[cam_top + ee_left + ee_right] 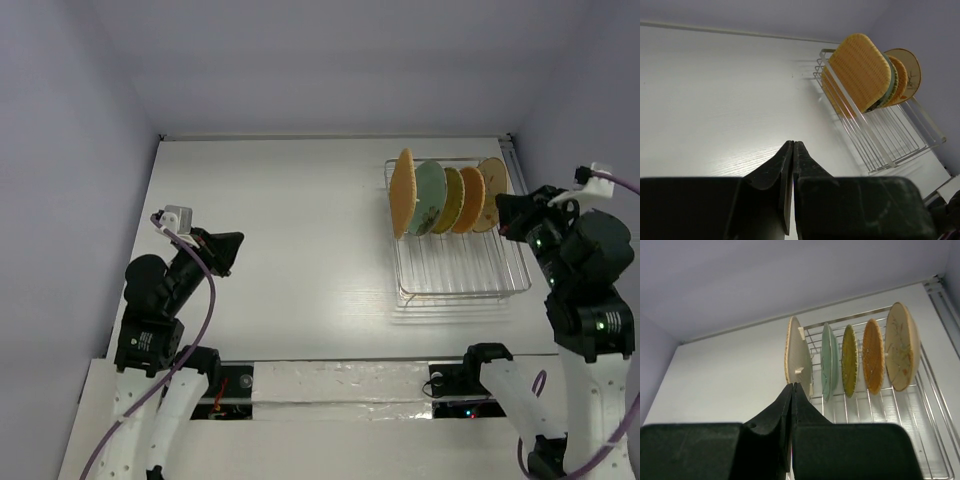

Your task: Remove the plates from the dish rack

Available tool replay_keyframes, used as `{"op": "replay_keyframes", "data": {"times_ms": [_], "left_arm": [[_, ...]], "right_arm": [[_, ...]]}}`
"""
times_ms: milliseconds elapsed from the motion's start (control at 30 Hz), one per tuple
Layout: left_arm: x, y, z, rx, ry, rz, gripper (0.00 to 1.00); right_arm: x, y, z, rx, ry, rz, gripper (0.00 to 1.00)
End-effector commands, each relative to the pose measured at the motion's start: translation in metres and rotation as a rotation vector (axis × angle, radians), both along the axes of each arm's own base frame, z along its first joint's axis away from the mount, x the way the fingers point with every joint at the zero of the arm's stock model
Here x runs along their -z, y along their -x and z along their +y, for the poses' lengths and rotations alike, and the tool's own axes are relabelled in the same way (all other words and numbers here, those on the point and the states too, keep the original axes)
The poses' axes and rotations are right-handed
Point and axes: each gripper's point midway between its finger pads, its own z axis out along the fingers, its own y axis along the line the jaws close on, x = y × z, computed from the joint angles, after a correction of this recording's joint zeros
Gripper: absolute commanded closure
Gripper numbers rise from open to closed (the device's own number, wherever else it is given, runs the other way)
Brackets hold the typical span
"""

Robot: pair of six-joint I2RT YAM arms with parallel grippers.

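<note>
The silver wire dish rack [460, 270] stands at the table's back right. Several plates stand upright in its far slots: a rounded-square orange textured plate [403, 192] at the left, then a pale green one [430, 196], a mustard one [451, 199], an orange one [470, 198] and a beige floral one [491, 193]. They also show in the right wrist view [852, 360]. My right gripper [503, 215] is shut and empty, just right of the beige plate. My left gripper [235, 245] is shut and empty, far left of the rack [875, 135].
The rack's near half [462, 275] holds nothing. The table's back edge meets the wall [330, 137]; a rail [515, 160] runs along the right edge next to the rack.
</note>
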Motion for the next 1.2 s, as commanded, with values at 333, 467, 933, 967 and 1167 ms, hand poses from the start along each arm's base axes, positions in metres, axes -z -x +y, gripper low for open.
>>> {"op": "replay_keyframes", "data": {"times_ms": [333, 467, 933, 967, 1167], "left_arm": [[0.014, -0.005, -0.003, -0.009, 0.028, -0.001, 0.76], [0.014, -0.004, -0.002, -0.014, 0.031, -0.006, 0.61], [0.012, -0.002, -0.004, -0.008, 0.036, -0.015, 0.50], [0.012, -0.002, -0.004, -0.008, 0.035, -0.015, 0.50], [0.011, 0.000, -0.005, -0.001, 0.038, -0.022, 0.49]], "right_arm": [[0.048, -0.131, 0.068, -0.054, 0.152, 0.229, 0.28], [0.073, -0.164, 0.070, -0.014, 0.210, 0.317, 0.26], [0.152, -0.219, 0.082, 0.021, 0.335, 0.518, 0.45], [0.153, -0.220, 0.080, 0.033, 0.342, 0.519, 0.50], [0.155, -0.224, 0.081, 0.046, 0.370, 0.532, 0.82]]}}
